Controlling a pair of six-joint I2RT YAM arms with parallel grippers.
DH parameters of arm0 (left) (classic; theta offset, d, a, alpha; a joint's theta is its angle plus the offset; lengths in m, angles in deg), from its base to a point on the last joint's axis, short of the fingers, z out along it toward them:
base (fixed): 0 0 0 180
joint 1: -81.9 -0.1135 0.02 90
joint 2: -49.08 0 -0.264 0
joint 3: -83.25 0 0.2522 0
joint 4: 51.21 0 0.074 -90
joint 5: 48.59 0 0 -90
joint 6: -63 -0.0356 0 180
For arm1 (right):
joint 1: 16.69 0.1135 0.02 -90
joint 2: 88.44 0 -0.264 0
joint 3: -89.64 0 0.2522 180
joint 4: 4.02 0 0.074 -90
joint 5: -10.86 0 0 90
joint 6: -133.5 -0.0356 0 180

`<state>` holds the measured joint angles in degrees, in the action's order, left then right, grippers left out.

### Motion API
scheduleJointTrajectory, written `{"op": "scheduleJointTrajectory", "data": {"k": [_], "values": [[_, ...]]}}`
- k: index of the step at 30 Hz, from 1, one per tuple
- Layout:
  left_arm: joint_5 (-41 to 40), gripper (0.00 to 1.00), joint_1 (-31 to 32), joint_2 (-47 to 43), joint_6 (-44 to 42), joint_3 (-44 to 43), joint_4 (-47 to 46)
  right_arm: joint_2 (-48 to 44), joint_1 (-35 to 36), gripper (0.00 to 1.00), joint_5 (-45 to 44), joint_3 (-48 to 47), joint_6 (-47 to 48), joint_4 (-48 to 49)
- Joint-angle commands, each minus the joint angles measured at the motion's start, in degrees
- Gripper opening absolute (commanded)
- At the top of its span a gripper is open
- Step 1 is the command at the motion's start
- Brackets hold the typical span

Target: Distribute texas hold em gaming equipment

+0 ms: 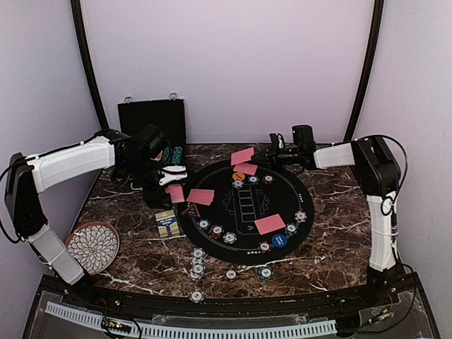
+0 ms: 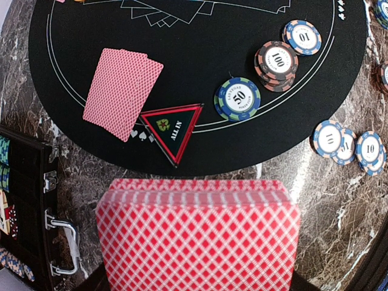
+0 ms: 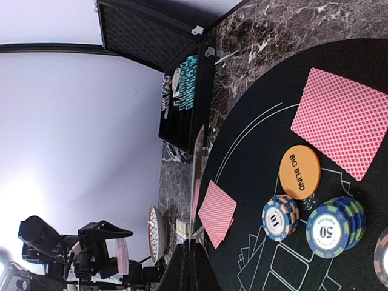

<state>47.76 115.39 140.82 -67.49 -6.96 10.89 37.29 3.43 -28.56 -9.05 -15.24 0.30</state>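
My left gripper point(image 1: 168, 185) hovers over the mat's left edge, shut on a deck of red-backed playing cards point(image 2: 197, 236) that hides its fingers. Just beyond the deck lie the red-edged triangle marker point(image 2: 174, 128) and a face-down card pair point(image 2: 121, 92). My right gripper point(image 3: 195, 250) is shut on a single card point(image 1: 242, 156), seen edge-on in the right wrist view, above the mat's far edge. On the round black mat point(image 1: 247, 208) sit an orange button point(image 3: 299, 171), a blue button point(image 1: 280, 240), more cards point(image 1: 270, 224) and poker chips point(image 2: 237, 99).
The open black case point(image 1: 152, 120) stands at the back left, with chips in its tray point(image 1: 173, 154). A flower-patterned plate point(image 1: 94, 246) sits at the near left. A small card box point(image 1: 167, 223) lies beside the mat. Loose chips point(image 1: 197, 268) lie on the marble in front.
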Motion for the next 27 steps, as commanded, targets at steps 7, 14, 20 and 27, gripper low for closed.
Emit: {"op": "scheduleJointTrajectory", "data": {"k": [7,14,20,27], "values": [[0.08,0.00,-0.28,-2.41,-0.81,0.24,0.35,8.71,-0.48,0.00,-4.27,-11.78,6.91,-12.18],[0.04,0.00,-0.29,-2.11,-1.03,0.33,0.35,11.87,-1.30,0.00,-6.66,-15.54,7.03,-13.36],[0.29,0.00,-0.28,-1.87,-0.82,0.45,0.39,12.91,-1.40,0.15,-7.65,-16.86,7.67,-15.30],[0.31,0.00,-0.27,-2.07,-0.85,0.90,0.25,9.61,-1.37,0.37,-10.94,-17.09,12.89,-21.95]]}}
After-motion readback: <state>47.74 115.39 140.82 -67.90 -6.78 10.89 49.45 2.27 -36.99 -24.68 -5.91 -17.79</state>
